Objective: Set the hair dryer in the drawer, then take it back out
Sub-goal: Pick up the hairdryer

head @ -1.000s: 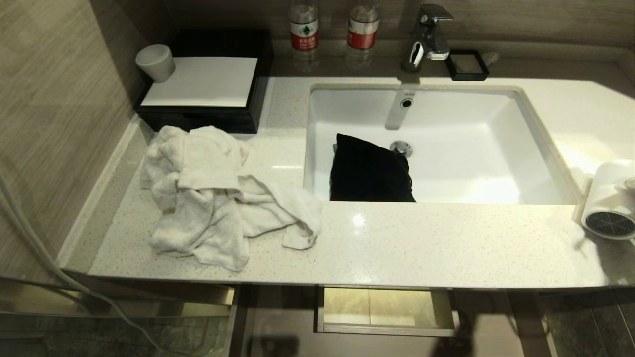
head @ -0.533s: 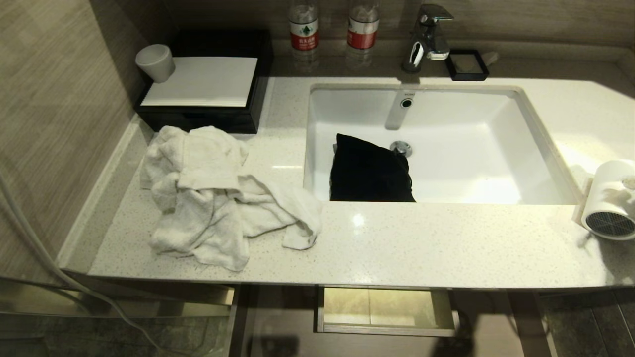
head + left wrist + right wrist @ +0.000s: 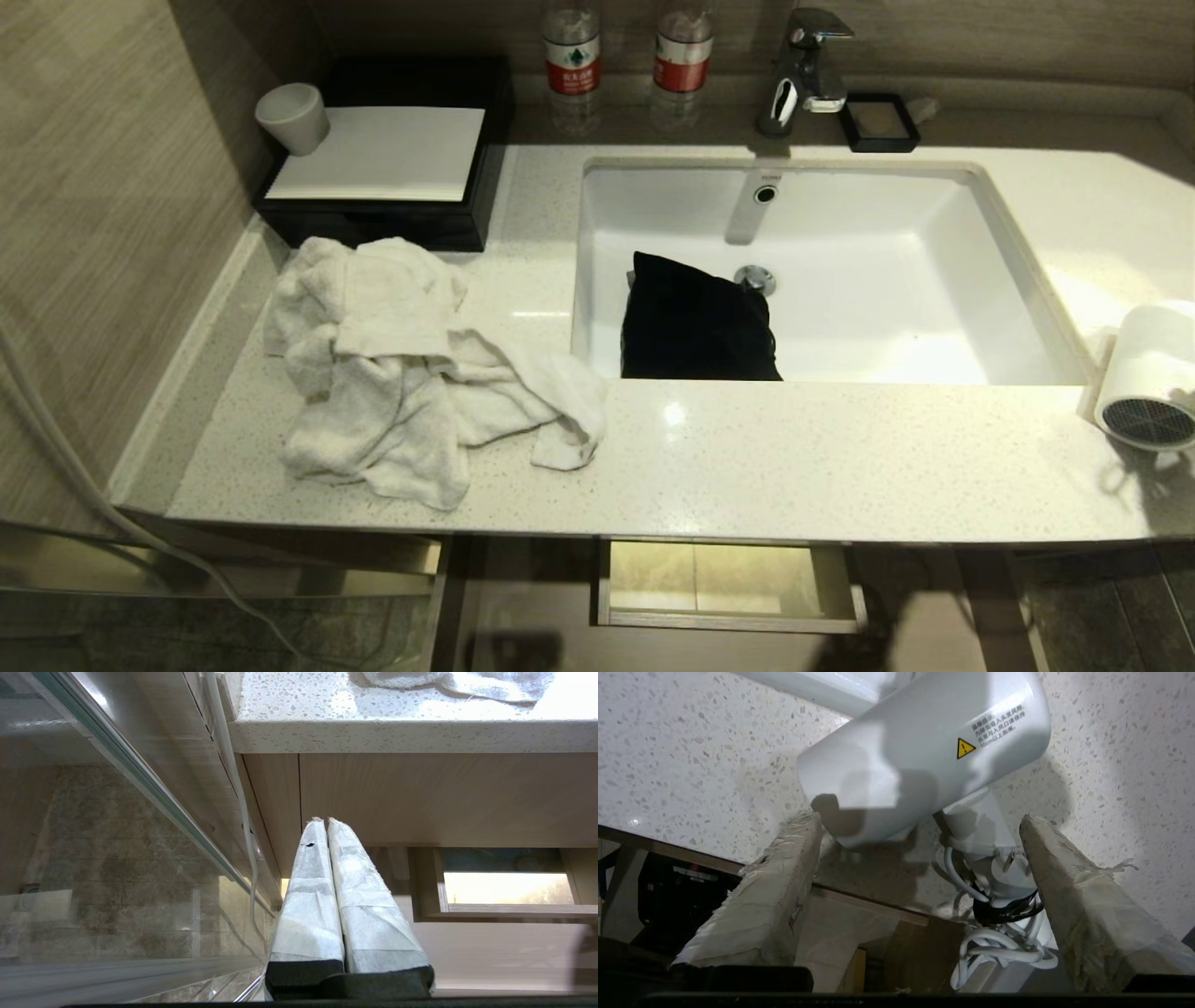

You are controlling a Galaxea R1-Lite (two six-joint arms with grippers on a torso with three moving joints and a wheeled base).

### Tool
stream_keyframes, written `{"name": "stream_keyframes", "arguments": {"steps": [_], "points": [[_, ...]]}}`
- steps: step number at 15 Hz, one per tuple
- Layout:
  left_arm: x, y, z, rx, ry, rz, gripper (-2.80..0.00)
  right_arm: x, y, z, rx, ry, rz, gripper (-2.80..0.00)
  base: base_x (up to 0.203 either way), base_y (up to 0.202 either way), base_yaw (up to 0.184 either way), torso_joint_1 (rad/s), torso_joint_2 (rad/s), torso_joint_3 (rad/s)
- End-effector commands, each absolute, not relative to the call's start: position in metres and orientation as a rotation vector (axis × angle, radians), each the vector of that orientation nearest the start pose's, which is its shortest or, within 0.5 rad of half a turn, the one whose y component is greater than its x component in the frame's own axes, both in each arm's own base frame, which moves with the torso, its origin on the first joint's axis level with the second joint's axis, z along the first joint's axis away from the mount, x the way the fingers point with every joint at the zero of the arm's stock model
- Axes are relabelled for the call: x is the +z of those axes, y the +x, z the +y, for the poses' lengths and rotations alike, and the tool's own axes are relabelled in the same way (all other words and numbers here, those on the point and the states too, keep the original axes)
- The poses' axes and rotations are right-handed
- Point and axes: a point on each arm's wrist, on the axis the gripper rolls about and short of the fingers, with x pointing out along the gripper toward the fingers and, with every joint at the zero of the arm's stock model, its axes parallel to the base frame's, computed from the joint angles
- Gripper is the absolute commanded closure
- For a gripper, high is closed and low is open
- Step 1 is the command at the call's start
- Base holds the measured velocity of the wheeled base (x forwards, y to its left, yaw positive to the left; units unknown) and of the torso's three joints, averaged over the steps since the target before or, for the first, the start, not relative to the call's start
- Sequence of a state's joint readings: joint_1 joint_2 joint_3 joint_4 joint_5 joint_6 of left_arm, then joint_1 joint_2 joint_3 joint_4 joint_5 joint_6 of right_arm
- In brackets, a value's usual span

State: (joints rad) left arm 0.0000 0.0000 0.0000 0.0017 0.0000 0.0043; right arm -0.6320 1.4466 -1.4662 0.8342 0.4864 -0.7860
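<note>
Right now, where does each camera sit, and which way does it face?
Head view: high, looking down at the countertop, sink and hair dryer; no arm shows.
Left wrist view: low beside the vanity, facing the drawer; left gripper, jaws shut.
Right wrist view: above the hair dryer; right gripper, jaws open.
Shared: all three show the countertop.

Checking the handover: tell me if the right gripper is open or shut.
Open. The right gripper has its fingers spread either side of the hair dryer, which lies on the countertop.
</note>
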Motion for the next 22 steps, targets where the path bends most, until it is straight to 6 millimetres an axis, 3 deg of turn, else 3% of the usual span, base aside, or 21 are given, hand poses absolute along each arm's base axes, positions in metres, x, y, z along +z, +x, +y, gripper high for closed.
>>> {"name": "stream_keyframes", "arguments": {"steps": [1,9,17,22], "points": [[0.075,-0.023,0.0,0.0,0.005,0.003,0.0,0.303,0.164,-0.116,0.135,-0.335,0.713,-2.8,0.0,0.0,0.0,0.0,0.0,0.0],[0.075,-0.023,0.0,0.0,0.005,0.003,0.0,0.29,0.167,-0.138,0.254,-0.369,0.758,-2.8,0.0,0.0,0.0,0.0,0.0,0.0],[0.075,-0.023,0.0,0.0,0.005,0.003,0.0,0.285,0.191,-0.162,0.307,-0.387,0.753,-2.8,0.0,0.0,0.0,0.0,0.0,0.0],[0.075,-0.023,0.0,0.0,0.005,0.003,0.0,0.272,0.191,-0.165,0.394,-0.337,0.781,-2.8,0.0,0.0,0.0,0.0,0.0,0.0]]}}
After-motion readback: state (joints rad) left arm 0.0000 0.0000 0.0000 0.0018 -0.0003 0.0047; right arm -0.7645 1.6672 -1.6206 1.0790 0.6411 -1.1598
